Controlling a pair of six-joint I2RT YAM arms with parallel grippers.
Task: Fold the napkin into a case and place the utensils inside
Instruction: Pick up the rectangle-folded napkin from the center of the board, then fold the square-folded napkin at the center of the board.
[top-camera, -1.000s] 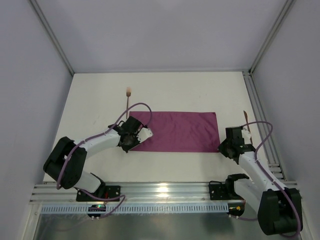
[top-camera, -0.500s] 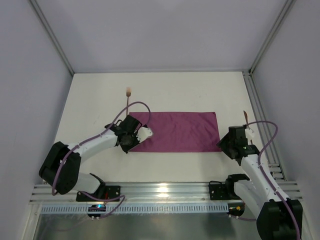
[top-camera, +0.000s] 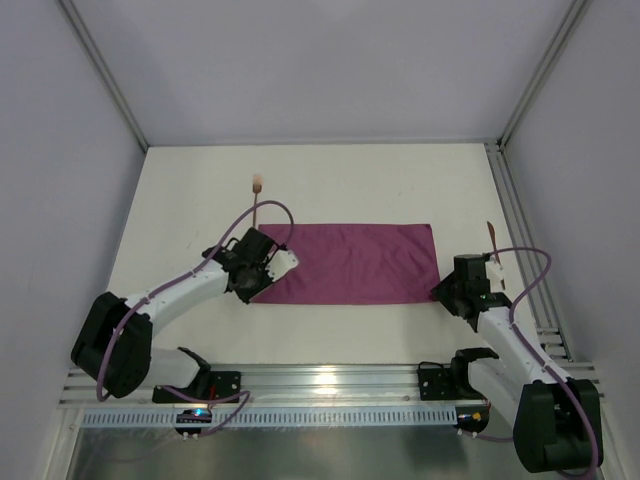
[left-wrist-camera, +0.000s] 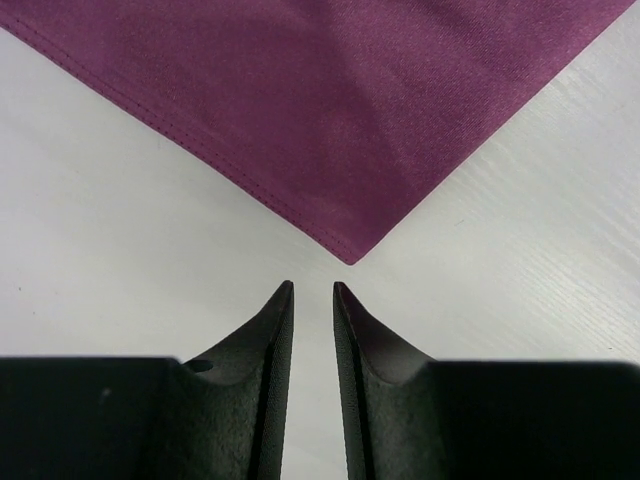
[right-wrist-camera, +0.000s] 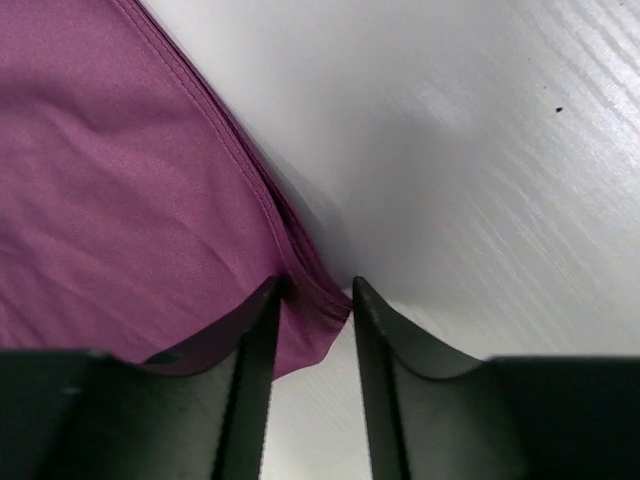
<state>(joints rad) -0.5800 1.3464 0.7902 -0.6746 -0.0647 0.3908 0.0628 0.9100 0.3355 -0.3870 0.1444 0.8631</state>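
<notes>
The magenta napkin lies flat as a wide rectangle in the middle of the table. My left gripper is open by a narrow gap with nothing in it. Its tips hover a little above the table just short of the napkin's near left corner. In the top view the left gripper sits at that corner. My right gripper is open, and the layered near right corner of the napkin lies between its fingers. A copper fork lies beyond the napkin's far left corner. A second utensil lies to its right.
A metal rail runs along the table's right side, close to the second utensil. Grey walls enclose the table on the left, back and right. The arm bases stand on the aluminium frame at the near edge.
Both grippers, shut a second ago, have opened. The left one has pulled back off the napkin's near left corner, which now lies flat. The right one stays at the near right corner.
</notes>
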